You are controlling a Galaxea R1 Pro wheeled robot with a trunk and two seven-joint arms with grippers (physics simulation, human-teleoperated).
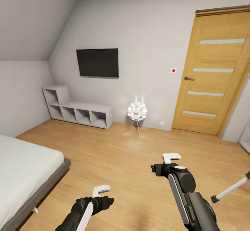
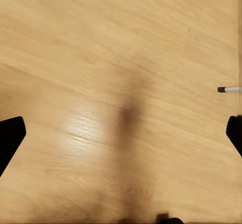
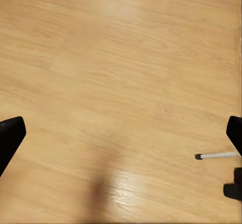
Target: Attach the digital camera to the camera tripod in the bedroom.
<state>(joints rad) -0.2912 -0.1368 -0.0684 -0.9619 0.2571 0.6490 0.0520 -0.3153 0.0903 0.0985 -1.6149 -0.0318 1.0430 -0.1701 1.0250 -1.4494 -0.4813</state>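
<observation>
In the head view, one silver-white leg of the camera tripod (image 1: 231, 187) with a black foot pokes in at the right edge, just right of my right arm. Its tip also appears over the wood floor in the left wrist view (image 2: 229, 89) and the right wrist view (image 3: 217, 155). The digital camera is out of view. My left gripper (image 1: 101, 190) hangs low over the floor, open and empty. My right gripper (image 1: 171, 157) is also open and empty, with its black fingertips (image 3: 10, 135) far apart.
A grey bed (image 1: 21, 175) fills the lower left. A white cube shelf (image 1: 78, 111) and a wall TV (image 1: 98, 62) stand at the far wall, next to a globe lamp (image 1: 137, 112) on thin legs. The wooden door (image 1: 211, 71) is shut at the right.
</observation>
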